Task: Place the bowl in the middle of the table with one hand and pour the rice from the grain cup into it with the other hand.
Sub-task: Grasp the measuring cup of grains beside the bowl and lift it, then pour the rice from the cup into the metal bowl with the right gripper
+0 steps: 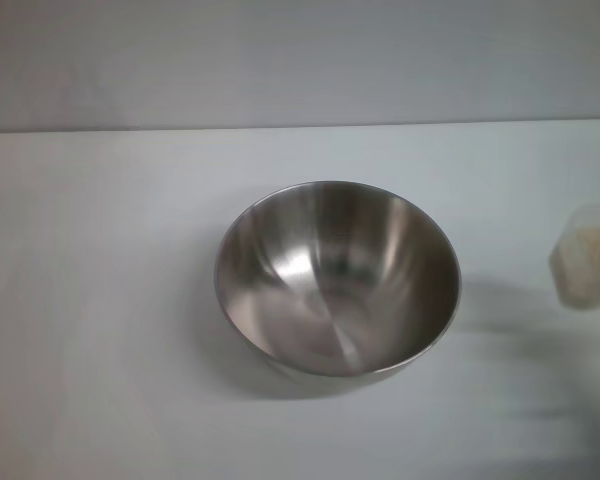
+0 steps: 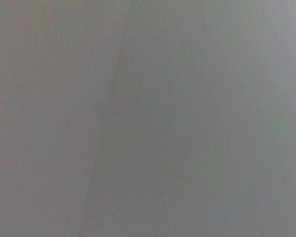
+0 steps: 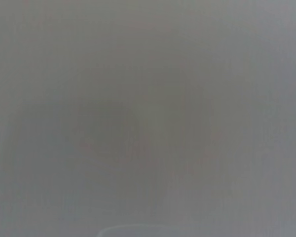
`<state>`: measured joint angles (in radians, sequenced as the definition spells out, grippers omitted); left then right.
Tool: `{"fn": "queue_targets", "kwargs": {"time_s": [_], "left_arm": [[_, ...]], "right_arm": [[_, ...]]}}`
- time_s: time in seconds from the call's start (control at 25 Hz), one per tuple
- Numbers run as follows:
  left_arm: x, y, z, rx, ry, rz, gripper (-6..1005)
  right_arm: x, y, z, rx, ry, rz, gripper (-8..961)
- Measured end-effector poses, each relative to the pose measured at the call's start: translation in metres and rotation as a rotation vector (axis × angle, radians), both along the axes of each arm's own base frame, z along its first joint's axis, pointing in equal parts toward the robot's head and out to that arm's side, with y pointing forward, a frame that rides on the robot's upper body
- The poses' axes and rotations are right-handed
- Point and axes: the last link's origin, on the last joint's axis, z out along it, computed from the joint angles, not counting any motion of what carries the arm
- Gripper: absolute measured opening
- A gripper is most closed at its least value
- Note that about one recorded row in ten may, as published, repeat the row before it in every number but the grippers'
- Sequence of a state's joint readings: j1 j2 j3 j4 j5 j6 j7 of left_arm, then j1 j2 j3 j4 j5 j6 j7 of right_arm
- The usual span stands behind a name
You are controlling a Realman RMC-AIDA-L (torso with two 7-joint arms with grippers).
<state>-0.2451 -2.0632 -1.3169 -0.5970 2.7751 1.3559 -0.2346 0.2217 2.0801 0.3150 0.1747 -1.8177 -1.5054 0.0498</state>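
White counter; steel bowl upright near its middle, empty. Cup of rice at right edge. Left claw not visible, state unknown; right shut. Bowl apparently placed, cup grasped; next, pouring.

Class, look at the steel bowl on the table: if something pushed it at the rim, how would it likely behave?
The bowl looks rigid, so it probably would not flex. Its smooth metal on the plain white table suggests it may slide easily. Its walls slope down to a narrower base, so a push at the rim might rock or tip it. It looks empty, so likely light.
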Motion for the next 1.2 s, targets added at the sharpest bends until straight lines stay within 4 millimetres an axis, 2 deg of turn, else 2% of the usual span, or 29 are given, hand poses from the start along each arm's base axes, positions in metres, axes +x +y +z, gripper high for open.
{"fn": "queue_targets", "kwargs": {"time_s": [0.44, 0.76, 1.2], "left_arm": [[0.000, 0.000, -0.001, -0.005, 0.000, 0.001, 175], [0.002, 0.001, -0.001, -0.004, -0.002, -0.004, 175], [0.004, 0.002, -0.001, -0.002, -0.003, -0.012, 174]], "right_arm": [[-0.032, 0.044, 0.022, 0.072, -0.095, 0.189, 14], [-0.070, 0.080, 0.014, 0.078, -0.226, 0.307, 14], [-0.088, 0.087, -0.003, 0.095, -0.395, 0.349, 14]]}}
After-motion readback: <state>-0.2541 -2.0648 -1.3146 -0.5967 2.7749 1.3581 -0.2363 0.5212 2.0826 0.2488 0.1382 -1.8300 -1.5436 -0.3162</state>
